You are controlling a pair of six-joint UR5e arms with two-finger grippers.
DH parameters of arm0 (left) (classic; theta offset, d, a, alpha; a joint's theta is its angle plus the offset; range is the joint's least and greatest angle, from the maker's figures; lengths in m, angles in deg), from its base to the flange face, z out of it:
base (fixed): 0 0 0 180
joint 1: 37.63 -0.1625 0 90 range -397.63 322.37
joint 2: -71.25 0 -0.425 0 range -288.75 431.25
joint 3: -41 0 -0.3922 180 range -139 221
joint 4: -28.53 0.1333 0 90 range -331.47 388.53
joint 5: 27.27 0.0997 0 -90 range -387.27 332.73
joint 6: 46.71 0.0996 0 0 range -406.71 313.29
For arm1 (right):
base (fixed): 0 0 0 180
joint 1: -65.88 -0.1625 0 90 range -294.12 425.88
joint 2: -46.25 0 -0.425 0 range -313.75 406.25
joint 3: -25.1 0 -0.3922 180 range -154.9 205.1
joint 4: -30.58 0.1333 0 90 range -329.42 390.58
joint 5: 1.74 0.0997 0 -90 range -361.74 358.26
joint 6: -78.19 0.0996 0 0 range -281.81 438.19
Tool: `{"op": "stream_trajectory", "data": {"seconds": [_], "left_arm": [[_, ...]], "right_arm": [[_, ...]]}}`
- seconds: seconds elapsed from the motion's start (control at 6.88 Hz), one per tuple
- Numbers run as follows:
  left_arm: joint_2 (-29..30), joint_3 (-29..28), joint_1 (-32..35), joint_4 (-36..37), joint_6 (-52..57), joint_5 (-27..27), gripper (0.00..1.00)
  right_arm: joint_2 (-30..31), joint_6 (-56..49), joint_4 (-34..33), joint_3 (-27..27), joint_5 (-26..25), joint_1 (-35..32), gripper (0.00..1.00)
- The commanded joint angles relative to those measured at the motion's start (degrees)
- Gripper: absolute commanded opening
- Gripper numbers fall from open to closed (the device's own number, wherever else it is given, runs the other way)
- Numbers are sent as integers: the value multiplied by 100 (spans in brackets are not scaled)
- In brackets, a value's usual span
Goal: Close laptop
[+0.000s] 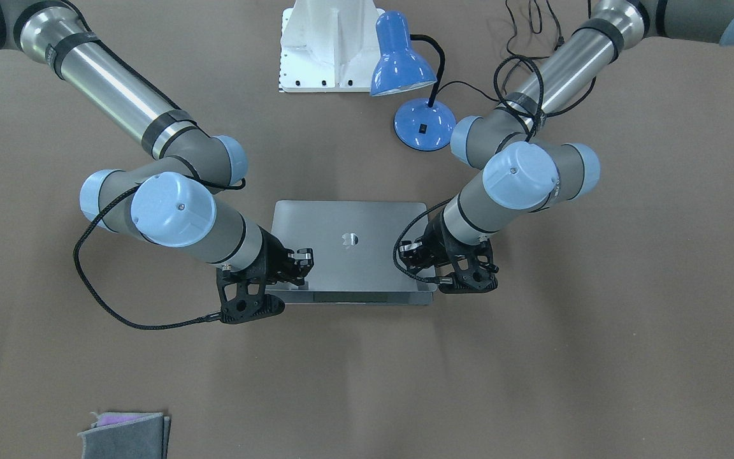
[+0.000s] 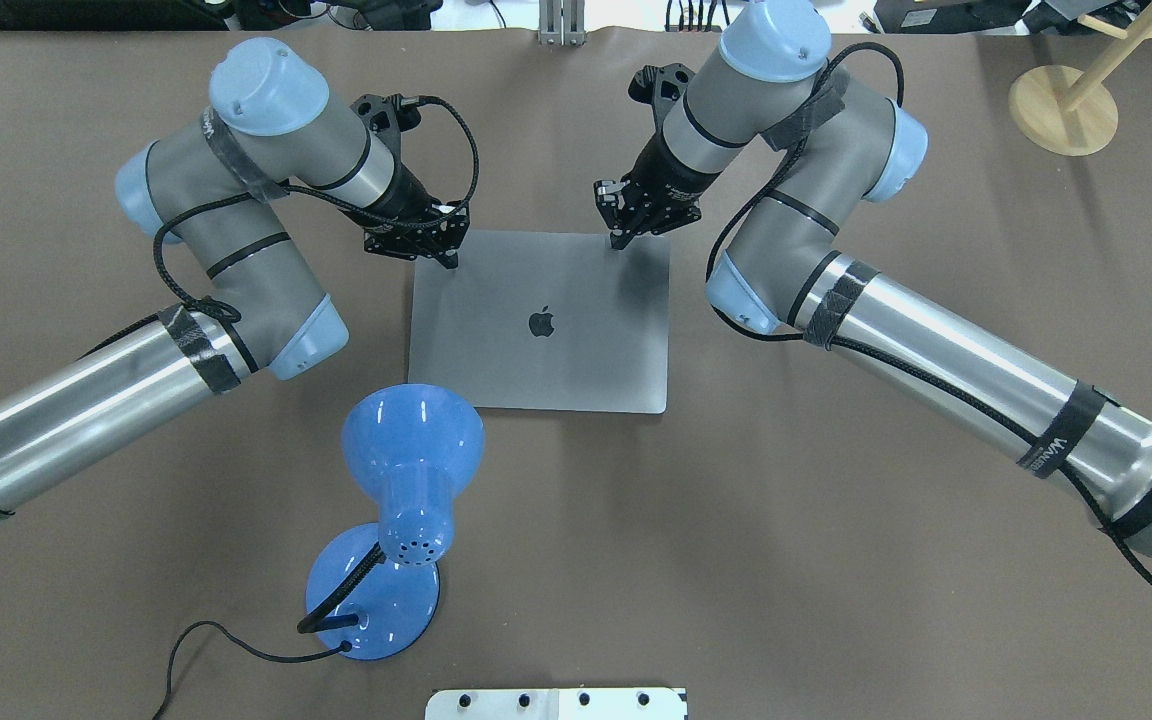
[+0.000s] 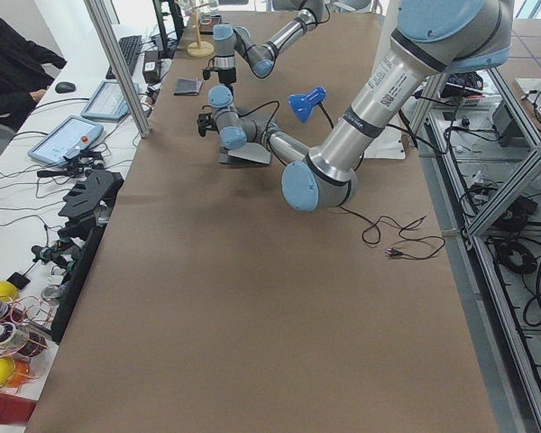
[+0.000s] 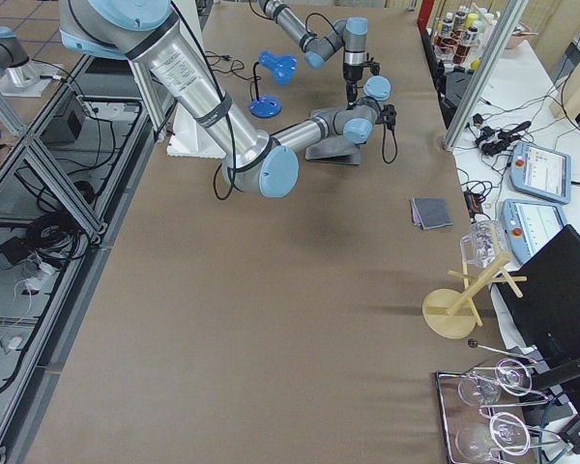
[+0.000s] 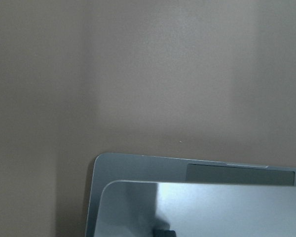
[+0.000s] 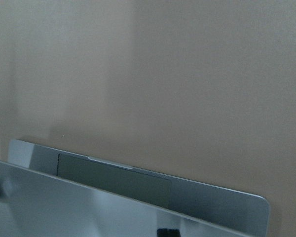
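The grey laptop [image 1: 341,268] lies mid-table with its apple-logo lid [image 2: 536,350] lowered almost flat. A thin strip of base with the trackpad [image 6: 113,180] still shows past the lid's edge, also in the left wrist view [image 5: 237,174]. My left gripper [image 2: 441,250] rests its shut fingertips on the lid's far left corner as the overhead view shows it. My right gripper [image 2: 619,235] rests its shut fingertips on the far right corner. In the front-facing view the left gripper [image 1: 413,252] is on the right and the right gripper [image 1: 301,258] on the left.
A blue desk lamp [image 2: 411,440] stands close to the laptop's hinge side, its cord trailing. A folded grey cloth [image 1: 125,437] lies near the far table edge. A wooden stand [image 2: 1061,100] is at the far right, and a white mount plate [image 1: 329,44] sits by the robot's base.
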Motion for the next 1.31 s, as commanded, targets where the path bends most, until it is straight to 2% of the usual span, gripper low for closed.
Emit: {"op": "stream_trajectory", "data": {"seconds": [0.0,0.29,0.73,1.02,1.16], "left_arm": [[26,-174,-3,-157,1,36,0],[35,-323,-73,-175,36,273,0],[35,-394,-99,-254,37,283,0],[87,-368,-65,-281,19,248,0],[131,-351,-21,-281,2,213,0]], "right_arm": [[-161,-7,18,310,-133,38,0],[-224,-7,27,505,-439,213,0],[-224,-7,27,628,-844,434,0],[-389,63,19,629,-785,321,0],[-478,72,1,585,-314,41,0]]}}
